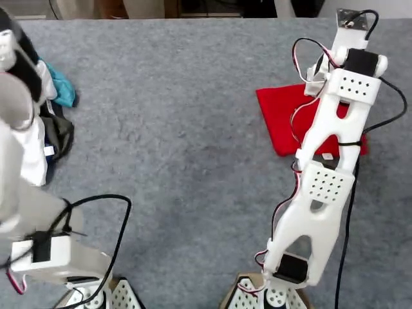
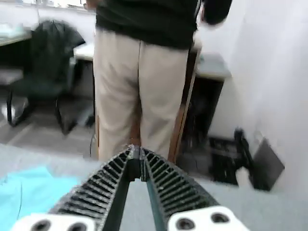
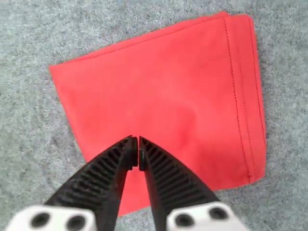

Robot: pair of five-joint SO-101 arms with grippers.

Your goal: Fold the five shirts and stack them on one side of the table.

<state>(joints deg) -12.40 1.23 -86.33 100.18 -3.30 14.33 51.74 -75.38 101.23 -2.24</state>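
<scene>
A folded red shirt (image 1: pixel 283 119) lies flat on the grey table at the right, partly under the right arm. In the right wrist view the red shirt (image 3: pixel 163 106) sits as a neat square below my right gripper (image 3: pixel 135 153), which hovers over it shut and holds nothing. At the table's left edge lies a heap of shirts (image 1: pixel 48 122): teal, dark and white ones bunched together. My left gripper (image 2: pixel 140 162) is raised and shut with nothing in it, pointing off the table toward the room; a teal shirt (image 2: pixel 29 192) shows below it.
The grey carpet-like table (image 1: pixel 174 129) has open room across its middle and back. The left arm's white body (image 1: pixel 19 167) rises at the left edge above the heap. Cables loop by both arm bases. A person stands beyond the table in the left wrist view.
</scene>
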